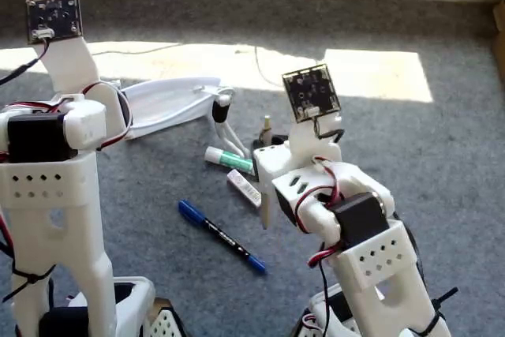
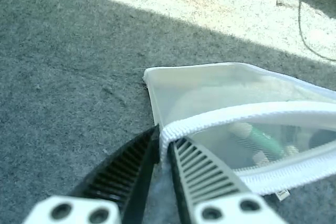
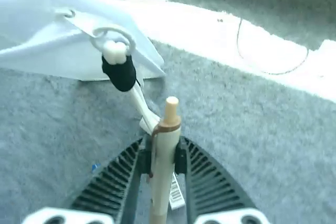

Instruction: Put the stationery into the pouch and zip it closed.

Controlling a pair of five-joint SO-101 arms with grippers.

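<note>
The pen [image 3: 167, 129] clenched in the right end effector [image 3: 160, 153] could snag the wide open pouch [image 2: 210, 87] (left end effector [image 2: 163, 142] pinches its rim).

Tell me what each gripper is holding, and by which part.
The left gripper pinches the pouch by its white zipper edge, near one end. The right gripper clamps a cream pen by its barrel, just below the brown ring.

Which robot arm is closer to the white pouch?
Left. The left end effector is clamped on the zipper edge of the pouch. The right end effector grips a beige pen a little way off the pouch, not touching it.
</note>
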